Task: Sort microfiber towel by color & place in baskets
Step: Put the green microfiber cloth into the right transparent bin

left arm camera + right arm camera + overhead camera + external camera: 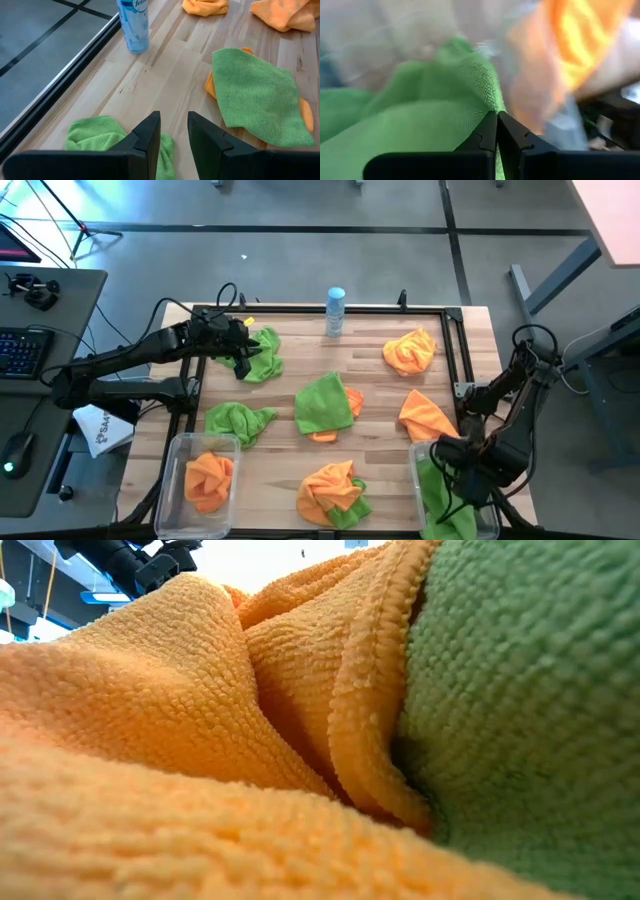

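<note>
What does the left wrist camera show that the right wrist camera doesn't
Only the left wrist view shows the white-and-blue bottle, the bare wooden table, a green towel lying over an orange one, and the left gripper open above a green towel. Only the right wrist view shows the right gripper shut against a green towel in a clear basket. Both show green and orange towels.

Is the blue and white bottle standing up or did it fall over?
Standing up. The high view shows the bottle's round cap above its side at the table's far edge, and the left wrist view shows its body upright on the wood.

Bare surface (290, 360) between far-left green cloth (262, 352) and centre green cloth (323, 403), bottle (335, 311) blocking far edge
</note>
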Robot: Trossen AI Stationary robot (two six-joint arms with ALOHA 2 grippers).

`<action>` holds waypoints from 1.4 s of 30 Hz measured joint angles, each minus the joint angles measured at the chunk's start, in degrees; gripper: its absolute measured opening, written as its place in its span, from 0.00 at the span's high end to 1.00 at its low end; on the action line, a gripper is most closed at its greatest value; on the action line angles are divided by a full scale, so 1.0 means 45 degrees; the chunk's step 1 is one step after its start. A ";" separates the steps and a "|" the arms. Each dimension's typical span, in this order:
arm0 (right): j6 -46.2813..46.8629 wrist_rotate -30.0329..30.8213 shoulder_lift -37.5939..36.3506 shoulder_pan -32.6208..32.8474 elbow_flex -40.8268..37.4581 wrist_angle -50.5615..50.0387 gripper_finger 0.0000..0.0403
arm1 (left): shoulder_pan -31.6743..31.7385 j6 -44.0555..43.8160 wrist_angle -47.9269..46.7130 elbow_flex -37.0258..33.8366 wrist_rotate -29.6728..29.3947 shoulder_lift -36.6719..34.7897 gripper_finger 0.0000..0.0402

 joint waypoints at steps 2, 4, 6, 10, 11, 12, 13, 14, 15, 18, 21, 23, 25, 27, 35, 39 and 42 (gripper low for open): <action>-0.0575 -0.0398 0.0004 0.0000 0.0000 0.0694 1.00 | 0.0000 0.0005 0.0000 0.0000 0.0000 0.0000 0.78; -0.1000 -0.0895 0.0004 0.0000 0.0000 0.1319 1.00 | 0.0000 0.0004 -0.0004 0.0000 0.0000 0.0000 0.78; -0.1117 -0.0992 0.0047 0.0005 0.0000 0.1732 1.00 | -0.0001 0.0010 -0.0004 0.0000 0.0000 0.0000 0.78; -0.1520 -0.1037 0.0575 0.0005 0.0000 0.1923 1.00 | 0.0000 0.0019 0.0000 0.0000 0.0000 0.0000 0.78; -0.1832 -0.1053 0.0836 0.0005 0.0000 0.2049 1.00 | 0.0000 0.0019 0.0000 0.0000 0.0000 0.0000 0.78; -0.2239 -0.1130 0.1127 0.0000 0.0000 0.2252 1.00 | -0.0002 0.0019 0.0000 0.0000 0.0000 0.0000 0.78; -0.2732 -0.1310 0.1452 0.0000 0.0000 0.2470 1.00 | -0.0002 0.0019 0.0000 0.0000 0.0000 0.0002 0.78; -0.3251 -0.1567 0.1798 0.0000 0.0000 0.2611 1.00 | -0.0001 0.0019 0.0000 0.0000 0.0000 0.0000 0.78; -0.3622 -0.1817 0.2118 0.0000 0.0005 0.2641 1.00 | 0.0000 0.0019 0.0000 0.0000 0.0000 0.0004 0.78; -0.3847 -0.1951 0.2948 0.0094 0.0000 0.2634 1.00 | -0.0003 0.0024 0.0000 0.0000 0.0000 0.0003 0.78; -0.3432 -0.1373 0.3457 0.0296 0.0000 0.2975 1.00 | 0.0000 0.0024 0.0000 0.0000 0.0000 0.0002 0.78; -0.2980 -0.1079 0.3665 0.0450 0.0000 0.3178 1.00 | -0.0002 0.0024 0.0000 0.0000 0.0000 0.0005 0.78; -0.2577 -0.1011 0.3844 0.0623 0.0000 0.3351 1.00 | -0.0002 0.0024 0.0000 0.0000 0.0000 0.0005 0.78; -0.2032 -0.1035 0.3938 0.0790 0.0000 0.3348 1.00 | -0.0005 0.0024 0.0000 0.0000 0.0000 0.0005 0.78; 0.0408 -0.0507 0.2472 0.1035 0.0199 0.3094 0.95 | -0.0004 0.0024 0.0000 0.0000 0.0000 0.0005 0.78; 0.0872 -0.0681 0.1719 0.1007 0.0199 0.2937 0.90 | -0.0004 0.0024 0.0000 0.0000 0.0000 0.0005 0.78; 0.0934 -0.1123 0.1341 0.1005 0.0199 0.2989 0.85 | -0.0005 0.0024 0.0000 0.0000 0.0000 0.0005 0.78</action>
